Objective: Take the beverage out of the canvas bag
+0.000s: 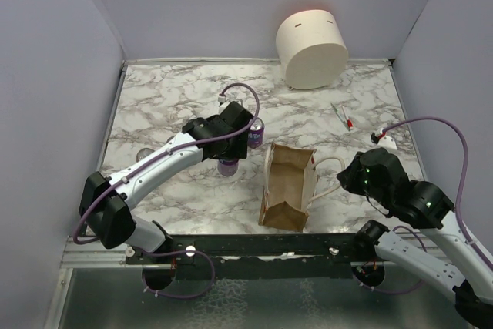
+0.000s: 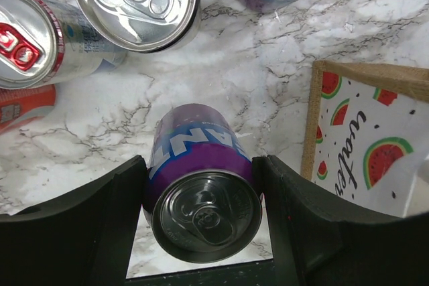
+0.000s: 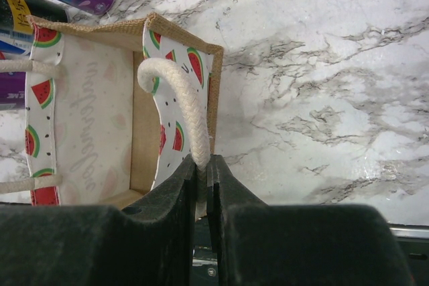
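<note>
The nearest purple can (image 2: pixel 201 185) bears big white letters "ANT" on a blue band, with the rest of the word curving out of sight. The bag (image 2: pixel 362 132) has a watermelon-patterned panel with a black cursive word beginning "water", cut off further down. The small print on the red-tabbed silver can (image 2: pixel 74 55) is too fine to read.

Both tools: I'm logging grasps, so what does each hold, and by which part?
Left tool grips the purple can by its sides. Right tool pinches the canvas bag by its white rope handle, on the loop.
</note>
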You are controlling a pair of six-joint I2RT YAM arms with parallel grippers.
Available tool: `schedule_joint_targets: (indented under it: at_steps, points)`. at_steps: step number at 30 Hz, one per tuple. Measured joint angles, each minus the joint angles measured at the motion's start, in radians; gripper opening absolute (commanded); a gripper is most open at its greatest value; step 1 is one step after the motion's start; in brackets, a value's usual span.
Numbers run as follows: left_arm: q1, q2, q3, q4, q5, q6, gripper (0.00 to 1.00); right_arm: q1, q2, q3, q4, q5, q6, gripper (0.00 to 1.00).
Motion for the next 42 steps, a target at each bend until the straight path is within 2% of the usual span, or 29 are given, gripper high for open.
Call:
schedule_joint_targets:
  at_steps: [15,19,32,38,42]
  points:
    - [0.069,0.021,-0.176,0.203,0.078,0.000,0.00,0.000,-0.001,0.000,0.000,0.000,0.001,0.11]
    - [0.075,0.037,-0.187,0.226,0.089,0.000,0.19,0.000,-0.001,0.000,0.000,0.001,0.001,0.11]
    - [0.080,0.040,-0.202,0.259,0.106,0.003,0.72,0.000,0.053,0.037,0.048,0.040,0.031,0.11]
    - [0.080,0.026,-0.202,0.261,0.115,0.013,0.89,0.000,0.183,0.116,0.061,0.156,0.008,0.11]
    - [0.080,-0.008,-0.199,0.264,0.115,0.024,0.95,0.001,0.267,0.159,0.050,0.253,0.021,0.11]
